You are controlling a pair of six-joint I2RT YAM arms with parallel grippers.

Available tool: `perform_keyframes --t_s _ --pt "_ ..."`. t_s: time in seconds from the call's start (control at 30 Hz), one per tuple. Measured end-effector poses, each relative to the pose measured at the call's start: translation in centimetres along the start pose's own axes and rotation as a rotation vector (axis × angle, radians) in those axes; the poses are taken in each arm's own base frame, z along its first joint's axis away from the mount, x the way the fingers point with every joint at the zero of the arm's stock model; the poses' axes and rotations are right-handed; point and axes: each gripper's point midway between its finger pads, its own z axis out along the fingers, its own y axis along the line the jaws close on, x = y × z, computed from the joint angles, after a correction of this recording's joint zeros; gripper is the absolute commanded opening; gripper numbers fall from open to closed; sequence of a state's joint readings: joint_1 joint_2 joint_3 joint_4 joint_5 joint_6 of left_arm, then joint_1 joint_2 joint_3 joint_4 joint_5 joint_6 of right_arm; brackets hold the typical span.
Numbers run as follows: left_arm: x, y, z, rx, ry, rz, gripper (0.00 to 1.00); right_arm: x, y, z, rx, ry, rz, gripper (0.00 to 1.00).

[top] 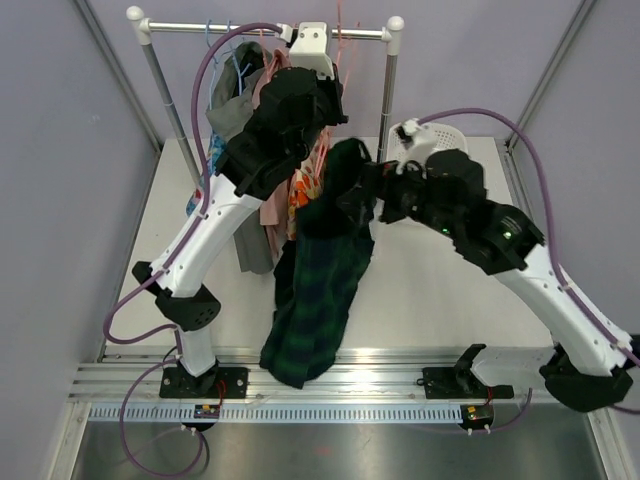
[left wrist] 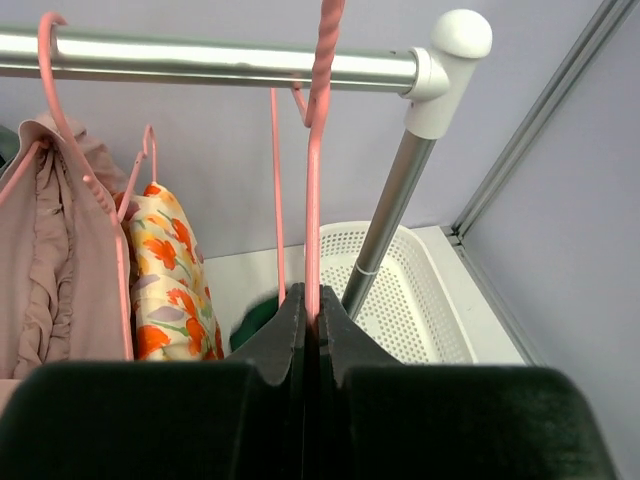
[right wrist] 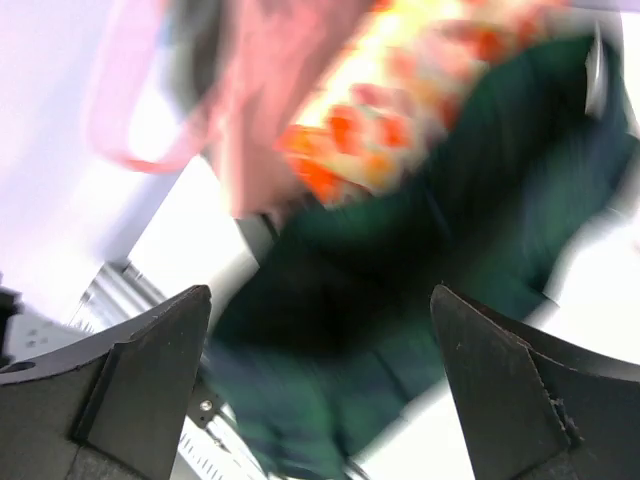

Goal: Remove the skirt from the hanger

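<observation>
A dark green plaid skirt [top: 320, 290] has come off a pink hanger [left wrist: 318, 170] hooked on the rail [left wrist: 210, 66], and its hem drapes down to the front rail of the table. My left gripper [left wrist: 310, 312] is shut on the pink hanger's neck just under the hook. My right gripper [top: 372, 195] is open beside the skirt's top edge; the blurred green skirt [right wrist: 400, 300] fills the space between its fingers [right wrist: 140, 370] without being clamped.
A clothes rack [top: 270, 30] stands at the back with a pink ruffled garment [left wrist: 50, 270], a floral garment [left wrist: 170, 280] and grey clothes [top: 232, 110] on hangers. A white perforated basket [left wrist: 400, 290] sits on the table at the back right.
</observation>
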State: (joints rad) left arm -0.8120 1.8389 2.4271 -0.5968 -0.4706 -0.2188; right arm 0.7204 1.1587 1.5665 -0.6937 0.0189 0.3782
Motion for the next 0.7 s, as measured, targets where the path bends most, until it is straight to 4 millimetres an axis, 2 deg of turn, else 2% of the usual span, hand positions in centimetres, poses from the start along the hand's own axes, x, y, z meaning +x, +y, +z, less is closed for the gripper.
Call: perform_keyframes --t_s 0.1,0.23,0.33,0.4,0.47,0.57,0.63,0.7 --pt "0.0 0.0 0.0 -0.003 0.001 0.001 0.00 0.8 3.9 2.6 -0.052 0.028 -0.048 0.99" --pt "0.2 0.1 0.1 -0.007 0.003 0.003 0.00 4.0 4.8 4.7 -0.029 0.083 -0.052 0.99" --pt "1.0 0.4 0.2 -0.018 0.011 0.013 0.00 8.6 5.4 5.4 -0.002 0.141 -0.058 0.99" --pt "1.9 1.1 -0.1 -0.035 0.027 0.035 0.00 14.3 5.6 5.5 0.029 0.237 -0.066 0.99" --pt "2.6 1.9 -0.6 -0.050 0.044 0.058 0.00 19.7 4.5 5.5 0.089 0.337 -0.061 0.99" --pt "2.7 3.0 -1.6 -0.065 0.052 0.072 0.00 27.7 -0.1 5.9 0.256 0.481 -0.029 0.99" --pt "2.4 3.6 -2.4 -0.069 0.047 0.070 0.00 31.9 -2.9 5.9 0.360 0.566 -0.029 1.00" --pt "2.0 4.3 -3.5 -0.072 0.039 0.066 0.00 34.9 -4.7 6.1 0.436 0.631 -0.043 0.99"
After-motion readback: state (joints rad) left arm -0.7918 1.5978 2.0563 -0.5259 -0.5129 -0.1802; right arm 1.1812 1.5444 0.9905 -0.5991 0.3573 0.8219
